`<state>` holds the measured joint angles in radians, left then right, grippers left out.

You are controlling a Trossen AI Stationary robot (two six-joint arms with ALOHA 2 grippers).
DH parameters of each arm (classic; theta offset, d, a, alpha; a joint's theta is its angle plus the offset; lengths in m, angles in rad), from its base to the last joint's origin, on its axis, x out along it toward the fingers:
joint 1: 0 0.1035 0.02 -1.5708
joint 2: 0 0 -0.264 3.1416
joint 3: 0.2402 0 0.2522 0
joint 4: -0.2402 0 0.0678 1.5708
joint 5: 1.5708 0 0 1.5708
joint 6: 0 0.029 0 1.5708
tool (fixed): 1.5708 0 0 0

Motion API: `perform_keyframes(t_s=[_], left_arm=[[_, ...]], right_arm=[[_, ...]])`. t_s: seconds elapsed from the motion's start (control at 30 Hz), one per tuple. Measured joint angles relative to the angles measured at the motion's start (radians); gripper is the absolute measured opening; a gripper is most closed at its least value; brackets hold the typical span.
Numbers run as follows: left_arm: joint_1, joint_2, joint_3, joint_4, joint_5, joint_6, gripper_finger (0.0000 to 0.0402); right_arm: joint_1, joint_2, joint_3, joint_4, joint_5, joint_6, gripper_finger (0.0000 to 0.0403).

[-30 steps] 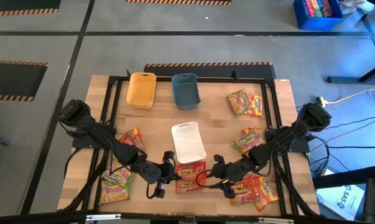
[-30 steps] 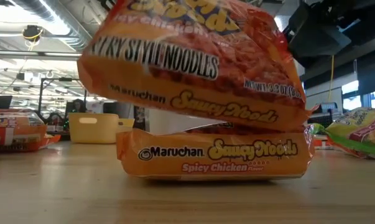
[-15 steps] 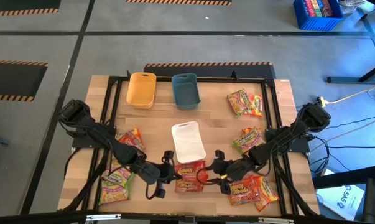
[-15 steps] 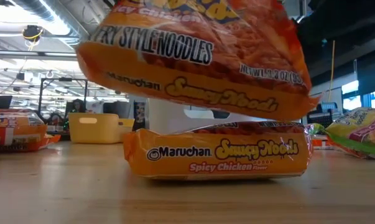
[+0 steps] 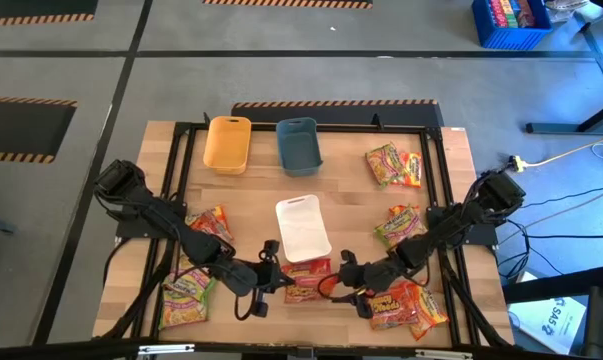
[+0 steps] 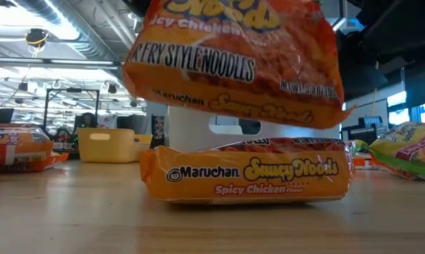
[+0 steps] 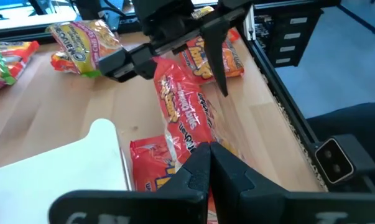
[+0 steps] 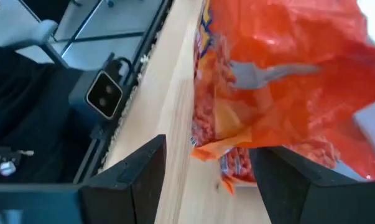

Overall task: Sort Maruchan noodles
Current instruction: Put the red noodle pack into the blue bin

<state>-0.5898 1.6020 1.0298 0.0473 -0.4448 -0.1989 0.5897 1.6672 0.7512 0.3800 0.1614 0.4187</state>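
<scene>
Two orange Maruchan packets are stacked near the table's near edge. One packet (image 6: 247, 176) lies flat on the wood, and the other packet (image 6: 233, 63) hangs in the air just above it. My left gripper (image 5: 277, 277) is shut on the raised packet (image 7: 178, 106). My right gripper (image 5: 333, 280) is open, and its fingers stand on either side of that packet's opposite end (image 8: 212, 146) without plainly touching it. Other packets lie at the table's left (image 5: 186, 295) and right (image 5: 406, 305). My left gripper pinches the raised packet by its crimped end (image 7: 190, 143) between its two fingers (image 7: 199, 171). The fingers come roughly level from the table's left and lie along the packet's length. The packet is lifted clear, stretched out roughly level over the packet lying below (image 7: 147, 165).
A white tray (image 5: 302, 228) lies just beyond the two grippers. A yellow tray (image 5: 228, 143) and a blue tray (image 5: 299, 145) sit at the far edge. More packets lie at the far right (image 5: 394, 165), mid right (image 5: 399, 222) and mid left (image 5: 209, 225).
The raised packet has barely moved. Its right end has come up a little, so it hangs less tilted. The packet under it has stayed on the wood.
</scene>
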Motion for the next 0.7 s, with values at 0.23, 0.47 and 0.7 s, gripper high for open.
perform_keyframes(t_s=[0.23,0.47,0.7], left_arm=[[-0.001,0.0,0.002,0.034,-0.016,0.019,0.0],[-0.001,-0.001,0.002,0.065,-0.013,0.051,0.0],[0.001,0.0,0.002,0.065,-0.004,0.053,0.0]], right_arm=[[0.001,0.0,-0.002,0.048,0.124,-0.028,0.0214],[-0.002,0.0,-0.001,0.065,0.258,-0.044,0.0214],[-0.001,0.0,0.001,0.07,0.37,-0.083,0.0214]])
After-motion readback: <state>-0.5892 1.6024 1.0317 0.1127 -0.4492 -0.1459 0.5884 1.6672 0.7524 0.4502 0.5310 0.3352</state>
